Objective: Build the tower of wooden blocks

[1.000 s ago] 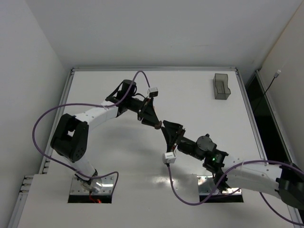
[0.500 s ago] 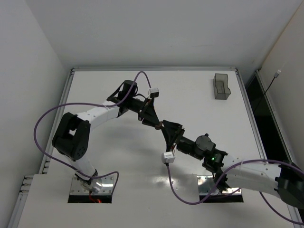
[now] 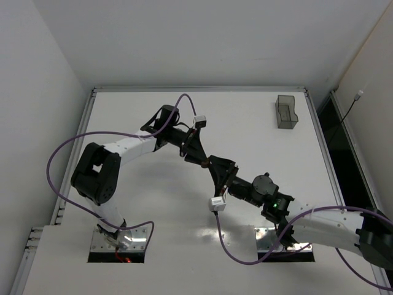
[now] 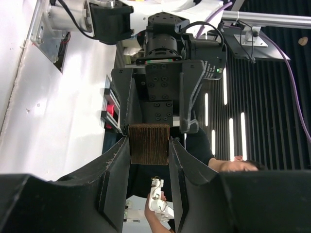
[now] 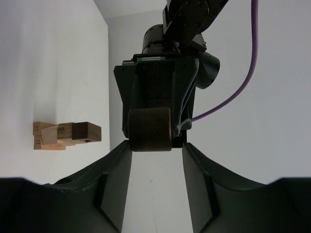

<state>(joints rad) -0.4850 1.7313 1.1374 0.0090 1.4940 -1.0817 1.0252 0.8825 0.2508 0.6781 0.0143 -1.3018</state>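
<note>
A dark brown wood block is clamped between the fingertips of my left gripper. In the top view the left gripper and the right gripper meet tip to tip above the middle of the table. In the right wrist view the same block sits at the tips of my right gripper, whose jaws stand wider than the block. A small stack of light tan blocks with a dark brown piece lies on the table at the left of that view. I cannot make it out in the top view.
A translucent grey plastic container stands at the back right of the white table. Purple cables loop off both arms. A raised rim runs along the table's far edge.
The left arm has shifted slightly to the right, bringing the dark block closer into the right gripper's tips. The right arm has barely moved.
</note>
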